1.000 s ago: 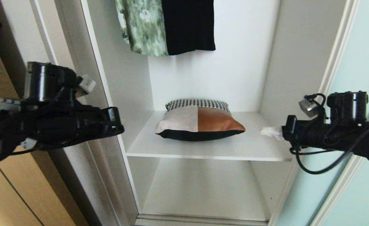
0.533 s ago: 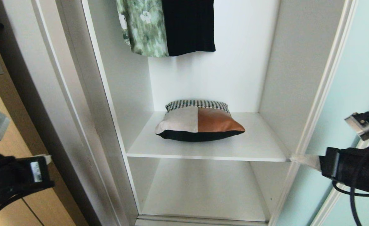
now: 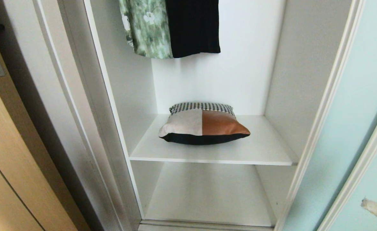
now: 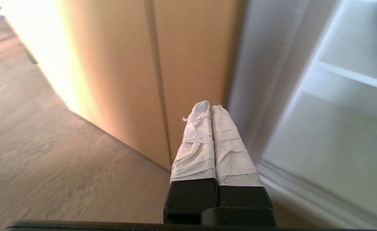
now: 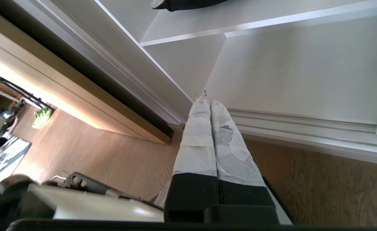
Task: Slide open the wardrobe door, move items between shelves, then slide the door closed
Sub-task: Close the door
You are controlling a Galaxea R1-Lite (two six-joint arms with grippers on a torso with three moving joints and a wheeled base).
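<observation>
Nearest me, my left gripper (image 4: pixel 207 107) and right gripper (image 5: pixel 207 99) are both pressed closed on nothing, low over the wood floor (image 5: pixel 105 160) in front of the wardrobe. I judge the shelf swap done: the cushion (image 3: pixel 203 126) rests mid-way on the upper shelf (image 3: pixel 265 150), lower shelf (image 3: pixel 207 195) bare. Next, I must draw the sliding wardrobe door (image 3: pixel 364 96) leftward from the right. Only the wrist views show both grippers whole; farther back, only the head view shows the hanging clothes (image 3: pixel 172 25).
</observation>
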